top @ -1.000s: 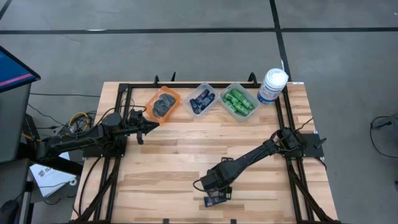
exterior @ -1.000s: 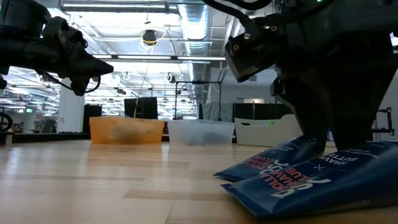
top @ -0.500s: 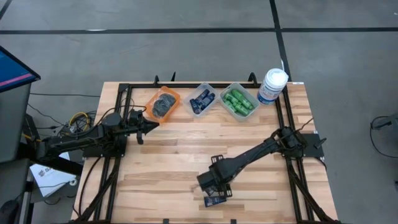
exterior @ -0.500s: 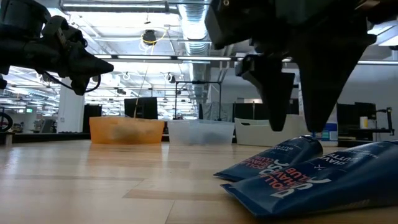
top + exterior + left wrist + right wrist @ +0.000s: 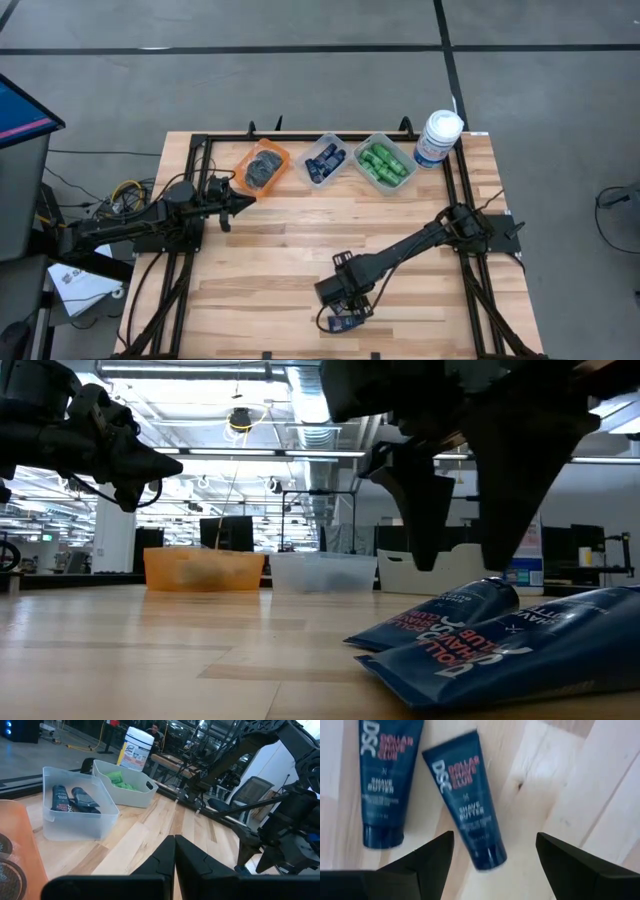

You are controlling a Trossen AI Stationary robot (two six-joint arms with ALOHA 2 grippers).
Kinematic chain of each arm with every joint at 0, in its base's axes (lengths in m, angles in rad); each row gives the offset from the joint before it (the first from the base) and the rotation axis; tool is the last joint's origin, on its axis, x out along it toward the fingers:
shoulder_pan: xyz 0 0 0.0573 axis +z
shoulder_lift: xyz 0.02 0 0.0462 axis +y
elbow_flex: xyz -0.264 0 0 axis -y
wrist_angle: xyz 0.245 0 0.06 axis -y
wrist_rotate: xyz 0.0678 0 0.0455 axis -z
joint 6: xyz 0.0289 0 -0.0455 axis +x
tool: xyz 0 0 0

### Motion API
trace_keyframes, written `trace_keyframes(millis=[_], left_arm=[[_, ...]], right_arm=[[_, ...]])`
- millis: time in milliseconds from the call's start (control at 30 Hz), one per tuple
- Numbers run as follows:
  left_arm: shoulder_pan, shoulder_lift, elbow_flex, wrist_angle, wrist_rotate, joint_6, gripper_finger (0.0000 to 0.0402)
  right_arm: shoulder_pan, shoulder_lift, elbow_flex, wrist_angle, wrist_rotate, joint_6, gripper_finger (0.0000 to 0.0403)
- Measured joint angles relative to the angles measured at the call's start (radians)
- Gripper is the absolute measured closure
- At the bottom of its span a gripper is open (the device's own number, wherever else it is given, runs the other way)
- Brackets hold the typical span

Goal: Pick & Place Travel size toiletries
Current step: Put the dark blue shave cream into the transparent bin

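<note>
Two dark navy tubes lie flat, side by side, near the table's front edge: one (image 5: 465, 800) beneath my right gripper (image 5: 495, 865), the other (image 5: 387, 780) beside it. In the low view the nearer tube (image 5: 520, 650) partly overlaps the farther one (image 5: 440, 618). My right gripper (image 5: 465, 545) points down, open, its fingers clear above the tubes (image 5: 345, 322). My left gripper (image 5: 243, 201) waits shut and level, by the orange bin (image 5: 265, 167) at the far left.
Along the far edge stand the orange bin with grey tins (image 5: 7, 875), a clear bin (image 5: 327, 160) with navy tubes, a bin (image 5: 385, 163) with green bottles and a white jar (image 5: 438, 138). Bare wood lies between the bins and the tubes.
My right gripper has risen a little off the two tubes and rolled about its downward-pointing axis, staying open. The tubes lie where they were.
</note>
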Motion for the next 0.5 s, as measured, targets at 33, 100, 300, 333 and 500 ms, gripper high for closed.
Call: trace_keyframes(millis=[33, 100, 300, 333, 500], left_arm=[[0.000, 0.000, 0.000, 0.000, 0.000, 0.000, 0.0398], [0.000, 0.000, 0.000, 0.000, 0.000, 0.000, 0.0398], [0.000, 0.000, 0.000, 0.002, 0.000, 0.000, 0.0398], [0.000, 0.000, 0.000, 0.002, 0.000, 0.000, 0.0398], [0.000, 0.000, 0.000, 0.003, 0.000, 0.000, 0.0398]], right_arm=[[0.000, 0.000, -0.007, 0.018, 0.000, 0.000, 0.0128], [0.000, 0.000, -0.028, 0.039, 0.000, 0.000, 0.0128], [0.019, 0.000, -0.090, 0.048, -0.026, 0.010, 0.0128], [0.019, 0.000, -0.094, 0.052, -0.026, 0.012, 0.0128], [0.008, 0.000, -0.112, 0.078, -0.023, 0.012, 0.0128]])
